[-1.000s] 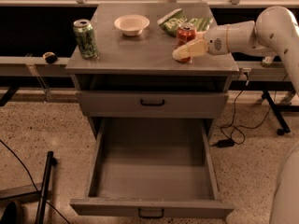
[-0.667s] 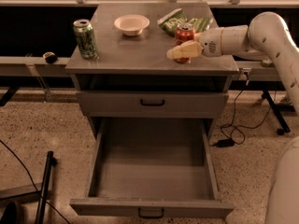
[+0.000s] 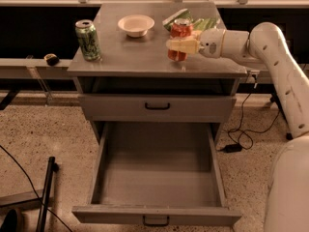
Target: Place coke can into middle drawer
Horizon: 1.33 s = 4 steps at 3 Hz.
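Note:
The coke can [image 3: 180,33], red with a silver top, is upright over the right part of the grey cabinet top [image 3: 145,57]. My gripper [image 3: 179,45] reaches in from the right and is closing on the can's middle, with one pale finger [image 3: 183,45] across its front. The middle drawer [image 3: 157,178] is pulled fully out below, and its deep grey tray is empty. Its black bar handle [image 3: 156,221] is at the front edge.
A green soda can [image 3: 88,40] stands at the top's left side. A white bowl [image 3: 135,24] sits at the back middle, and a green snack bag [image 3: 203,22] lies behind the coke can. The upper drawer [image 3: 157,107] is closed. My white arm [image 3: 275,57] spans the right side.
My gripper has moved left and slightly up along the cabinet top. The coke can has shifted left with it, and more of the can shows now.

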Each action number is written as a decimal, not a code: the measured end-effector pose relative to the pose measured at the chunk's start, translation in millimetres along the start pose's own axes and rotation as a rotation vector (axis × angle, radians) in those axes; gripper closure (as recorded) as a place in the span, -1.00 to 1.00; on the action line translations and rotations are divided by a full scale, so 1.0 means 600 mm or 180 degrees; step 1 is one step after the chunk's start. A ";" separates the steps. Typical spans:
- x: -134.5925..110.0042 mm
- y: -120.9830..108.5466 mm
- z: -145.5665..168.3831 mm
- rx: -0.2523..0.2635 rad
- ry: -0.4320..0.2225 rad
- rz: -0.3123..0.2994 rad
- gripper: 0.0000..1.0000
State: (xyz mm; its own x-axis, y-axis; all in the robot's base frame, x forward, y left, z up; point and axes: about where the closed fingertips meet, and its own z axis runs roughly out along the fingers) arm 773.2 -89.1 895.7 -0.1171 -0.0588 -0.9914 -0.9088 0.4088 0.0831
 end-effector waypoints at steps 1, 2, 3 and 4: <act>-0.031 0.050 -0.001 -0.0406 -0.0165 0.0038 0.91; -0.014 0.103 -0.079 -0.0545 0.0283 0.0148 1.00; 0.014 0.173 -0.217 -0.0328 0.0672 0.0375 1.00; 0.038 0.176 -0.215 -0.0364 0.0696 0.0451 1.00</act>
State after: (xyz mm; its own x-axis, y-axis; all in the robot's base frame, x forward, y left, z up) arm 623.1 -164.8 894.8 -0.3184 -0.2086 -0.9247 -0.9151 0.3223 0.2424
